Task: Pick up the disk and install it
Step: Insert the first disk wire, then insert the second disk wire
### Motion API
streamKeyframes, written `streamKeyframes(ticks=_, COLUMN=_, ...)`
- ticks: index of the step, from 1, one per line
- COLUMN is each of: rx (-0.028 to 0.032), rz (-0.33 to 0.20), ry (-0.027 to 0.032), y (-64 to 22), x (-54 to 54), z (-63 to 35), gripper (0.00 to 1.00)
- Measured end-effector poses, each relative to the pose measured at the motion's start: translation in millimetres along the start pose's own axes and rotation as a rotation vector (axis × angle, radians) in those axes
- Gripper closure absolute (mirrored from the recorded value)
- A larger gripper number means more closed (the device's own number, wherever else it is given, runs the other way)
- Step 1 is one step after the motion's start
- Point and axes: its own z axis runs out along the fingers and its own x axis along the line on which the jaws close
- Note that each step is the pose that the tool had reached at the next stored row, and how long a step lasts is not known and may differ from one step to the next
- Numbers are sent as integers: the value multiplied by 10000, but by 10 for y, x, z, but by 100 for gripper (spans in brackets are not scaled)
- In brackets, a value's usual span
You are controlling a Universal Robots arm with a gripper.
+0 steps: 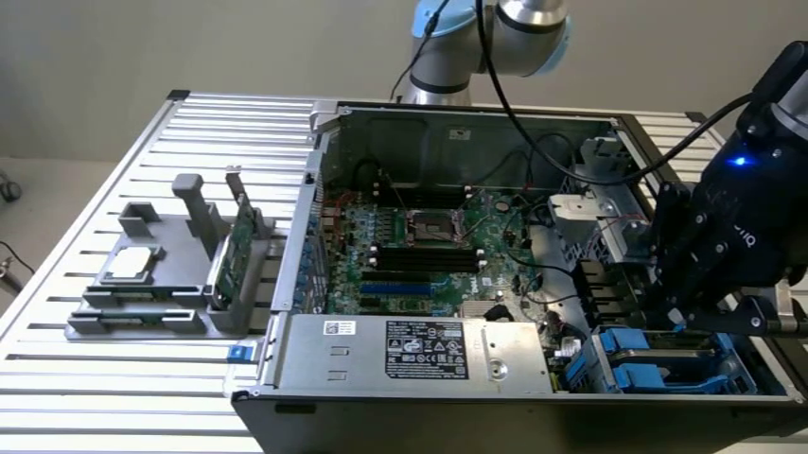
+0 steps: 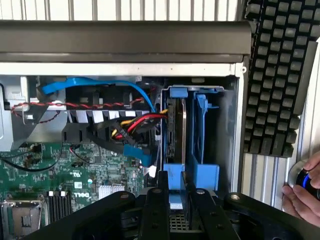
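The disk [image 2: 176, 131] stands on edge in the drive bay at the corner of the open computer case [image 1: 593, 118]. Its silver body is framed by a blue carrier. My gripper [image 2: 175, 200] is right over it, and its black fingers [image 2: 156, 202] are part open above the bay. In the exterior view the gripper [image 1: 688, 322] hangs low over the blue drive bay [image 1: 644, 364] at the case's front right, and the disk's metal edge shows in front of it.
A second blue carrier [image 2: 202, 135] sits beside the disk. Blue, red and yellow cables [image 2: 142, 120] lie close to the bay. A hand [image 2: 300, 197] and a black keyboard [image 2: 280, 75] are outside the case. The motherboard [image 1: 417, 236], power supply [image 1: 430, 350] and grey fixture [image 1: 139, 312] lie to the exterior view's left.
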Motion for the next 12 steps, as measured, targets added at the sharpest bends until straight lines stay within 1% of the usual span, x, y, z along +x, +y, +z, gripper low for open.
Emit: streamKeyframes(ticks=12, rx=0, rz=-1, ry=-2, y=-1, x=0, z=-1, gripper=75)
